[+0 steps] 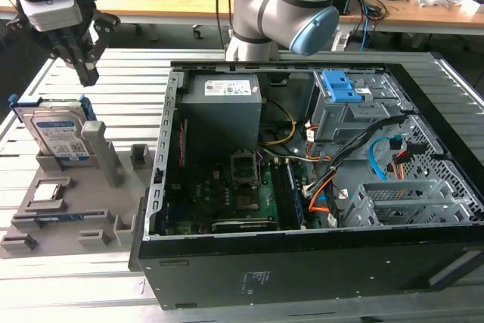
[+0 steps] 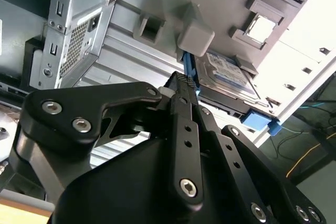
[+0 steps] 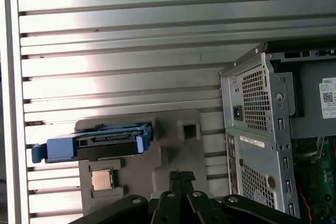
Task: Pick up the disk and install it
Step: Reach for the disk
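- In the exterior view, the disk (image 1: 57, 135) stands on its edge in the gray holder (image 1: 76, 213). The gripper (image 1: 89, 75) hangs above the holder, close to the disk's top but not touching it. Its fingers are pinched together and hold nothing. The open computer (image 1: 302, 179) sits just beside the holder. This view shows the disk's flat label side.
- In the second wrist view, the gripper (image 2: 182, 80) points at the disk (image 2: 226, 74). A gray post (image 2: 195, 35) on the holder stands right next to the disk.
- In the first wrist view, the disk (image 3: 100, 142) shows its thin edge instead, with blue rails. A small square chip (image 3: 101, 179) lies in the holder just beside it.
- I think pinched fingers coming down could bump the disk or the post. That might knock the disk out of the holder.
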Controlling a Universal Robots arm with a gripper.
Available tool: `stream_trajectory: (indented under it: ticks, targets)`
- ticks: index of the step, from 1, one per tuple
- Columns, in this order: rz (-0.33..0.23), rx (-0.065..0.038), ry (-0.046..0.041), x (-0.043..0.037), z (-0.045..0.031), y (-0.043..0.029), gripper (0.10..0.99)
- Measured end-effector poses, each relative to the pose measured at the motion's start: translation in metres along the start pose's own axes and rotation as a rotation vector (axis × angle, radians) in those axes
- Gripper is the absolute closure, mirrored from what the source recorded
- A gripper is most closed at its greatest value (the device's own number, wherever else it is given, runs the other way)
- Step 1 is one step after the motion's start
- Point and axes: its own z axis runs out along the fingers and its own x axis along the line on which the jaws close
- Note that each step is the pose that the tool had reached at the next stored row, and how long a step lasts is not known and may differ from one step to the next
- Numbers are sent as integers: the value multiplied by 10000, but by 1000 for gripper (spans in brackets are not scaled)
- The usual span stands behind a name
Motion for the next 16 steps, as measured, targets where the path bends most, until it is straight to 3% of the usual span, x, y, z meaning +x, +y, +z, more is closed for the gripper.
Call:
stream_trajectory:
  ticks: [16]
  targets:
    - [0, 0, -1, 345, -9, -26, 980]
